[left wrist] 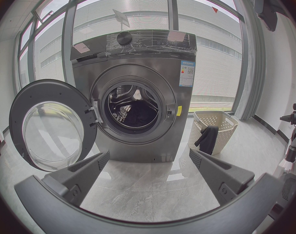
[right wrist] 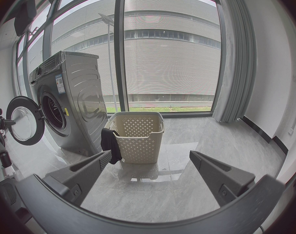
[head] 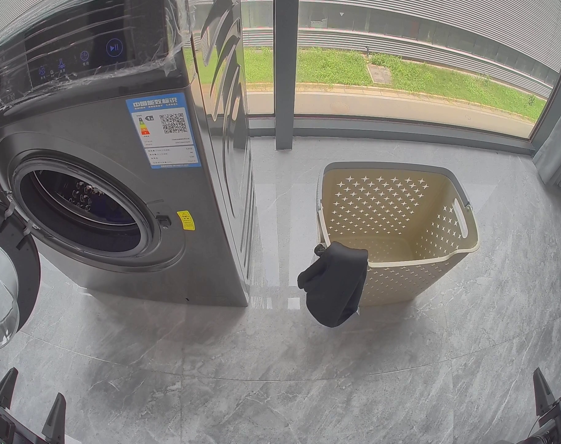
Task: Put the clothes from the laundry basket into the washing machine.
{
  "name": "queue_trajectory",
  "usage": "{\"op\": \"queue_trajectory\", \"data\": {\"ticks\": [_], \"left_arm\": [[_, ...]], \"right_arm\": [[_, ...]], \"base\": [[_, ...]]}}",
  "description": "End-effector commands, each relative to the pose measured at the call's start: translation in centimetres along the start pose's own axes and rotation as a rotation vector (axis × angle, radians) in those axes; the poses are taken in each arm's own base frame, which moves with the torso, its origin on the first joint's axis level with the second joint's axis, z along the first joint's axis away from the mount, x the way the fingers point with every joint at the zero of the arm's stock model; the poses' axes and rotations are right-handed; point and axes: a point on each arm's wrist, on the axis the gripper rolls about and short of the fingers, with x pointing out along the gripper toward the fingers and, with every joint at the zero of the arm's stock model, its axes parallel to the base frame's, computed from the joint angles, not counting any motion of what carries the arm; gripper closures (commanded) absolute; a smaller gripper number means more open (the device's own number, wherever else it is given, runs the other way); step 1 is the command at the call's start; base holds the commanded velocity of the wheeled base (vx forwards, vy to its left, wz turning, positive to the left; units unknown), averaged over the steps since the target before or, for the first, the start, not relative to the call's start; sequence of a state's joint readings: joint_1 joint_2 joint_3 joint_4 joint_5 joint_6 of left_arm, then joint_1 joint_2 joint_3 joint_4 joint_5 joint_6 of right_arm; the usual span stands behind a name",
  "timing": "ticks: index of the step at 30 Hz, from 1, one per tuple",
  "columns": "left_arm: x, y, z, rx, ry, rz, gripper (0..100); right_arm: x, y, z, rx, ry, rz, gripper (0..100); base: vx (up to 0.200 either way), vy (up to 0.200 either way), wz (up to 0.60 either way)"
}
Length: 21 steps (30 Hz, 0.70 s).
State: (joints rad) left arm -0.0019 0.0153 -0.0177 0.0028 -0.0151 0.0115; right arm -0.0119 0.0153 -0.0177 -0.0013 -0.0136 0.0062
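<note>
One washing machine (head: 139, 174), one basket (head: 410, 260), two garments (left wrist: 208, 139) (left wrist: 136, 114).

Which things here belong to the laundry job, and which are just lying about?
Job: washing machine, its door open; laundry basket; black garment draped over its rim; dark clothes already inside the machine.
Just there: curtain; window post.

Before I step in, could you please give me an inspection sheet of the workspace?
Surface: grey tiled floor, glossy.
Job's things: washing machine, door open, dark clothing in drum; laundry basket beside it, black garment draped over its rim.
Clutter: nothing seen.
Tools: left tool and right tool open, empty, well above floor.
Cables: nothing seen.
Surroundings: window wall, curtain at right.
</note>
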Motion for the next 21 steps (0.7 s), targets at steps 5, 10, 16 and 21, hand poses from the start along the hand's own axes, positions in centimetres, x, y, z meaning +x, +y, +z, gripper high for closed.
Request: {"op": "queue_trajectory", "data": {"ticks": [5, 10, 16, 21], "left_arm": [[0.01, -0.01, -0.47, -0.002, 0.001, 0.000, 0], [0.01, -0.01, -0.48, -0.005, 0.003, 0.000, 0], [0.01, -0.01, -0.48, -0.004, 0.003, 0.000, 0], [0.03, -0.01, -0.48, -0.004, 0.004, 0.000, 0]], "right_arm": [[0.08, -0.01, -0.50, 0.000, 0.011, 0.001, 0], [0.07, 0.00, -0.46, 0.000, 0.010, 0.001, 0], [0.08, -0.01, -0.50, -0.002, 0.011, 0.001, 0], [0.08, 0.00, -0.49, -0.002, 0.010, 0.001, 0]], "base": [[0.000, -0.200, 0.00], [0.000, 0.000, 0.00], [0.000, 0.000, 0.00], [0.000, -0.120, 0.00]]}}
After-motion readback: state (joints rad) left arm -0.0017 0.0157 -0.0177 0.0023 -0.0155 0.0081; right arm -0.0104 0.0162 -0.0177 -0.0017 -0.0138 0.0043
